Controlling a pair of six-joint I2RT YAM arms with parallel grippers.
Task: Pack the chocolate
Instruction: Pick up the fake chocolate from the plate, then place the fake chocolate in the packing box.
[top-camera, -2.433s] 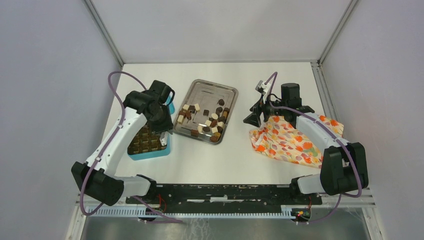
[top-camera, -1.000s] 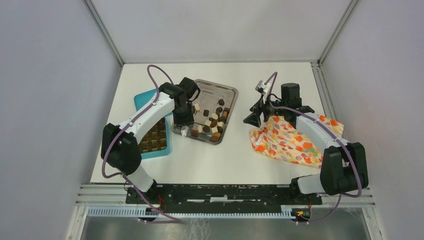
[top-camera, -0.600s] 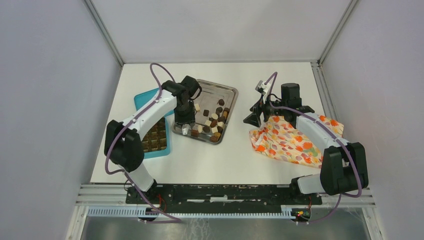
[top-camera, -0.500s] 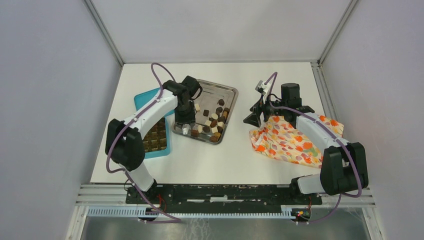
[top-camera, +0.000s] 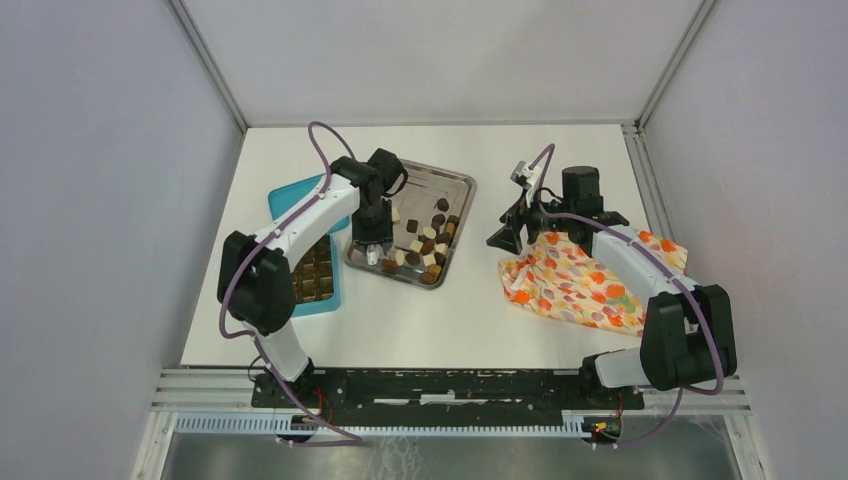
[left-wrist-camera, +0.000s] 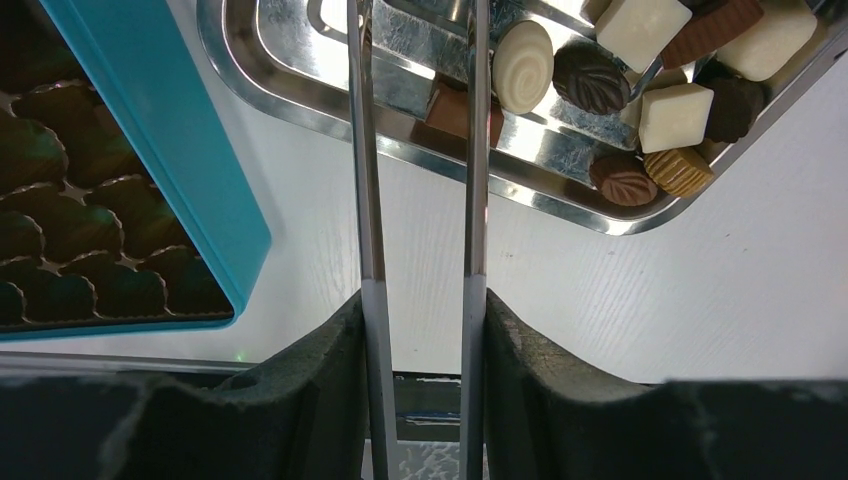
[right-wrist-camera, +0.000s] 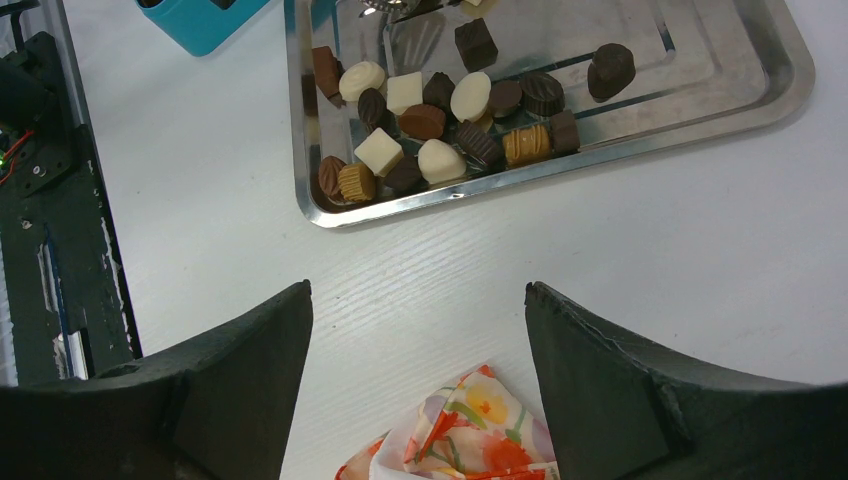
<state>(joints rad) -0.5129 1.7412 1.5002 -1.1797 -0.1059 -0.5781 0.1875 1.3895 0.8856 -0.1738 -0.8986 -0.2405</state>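
The left gripper (left-wrist-camera: 413, 20) has swung from teal box (top-camera: 283, 203) to steel tray (top-camera: 445, 178), fingers parted above it. The right gripper (right-wrist-camera: 415, 295) stays released, empty.

One rectangular steel tray (top-camera: 430, 183), one teal square compartmented box (top-camera: 284, 198), one orange floral cloth (top-camera: 570, 280). Roughly twenty small dark, brown and white chocolate pieces (right-wrist-camera: 441, 160) in tray.

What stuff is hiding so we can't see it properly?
- Left gripper: its ends run off the left wrist view's top edge.
- Brown chocolate: left wrist view, one finger crosses it.
- Teal box: cut by left wrist view's left edge; left arm covers part from above.
- Cloth: right wrist view's bottom edge cuts it.
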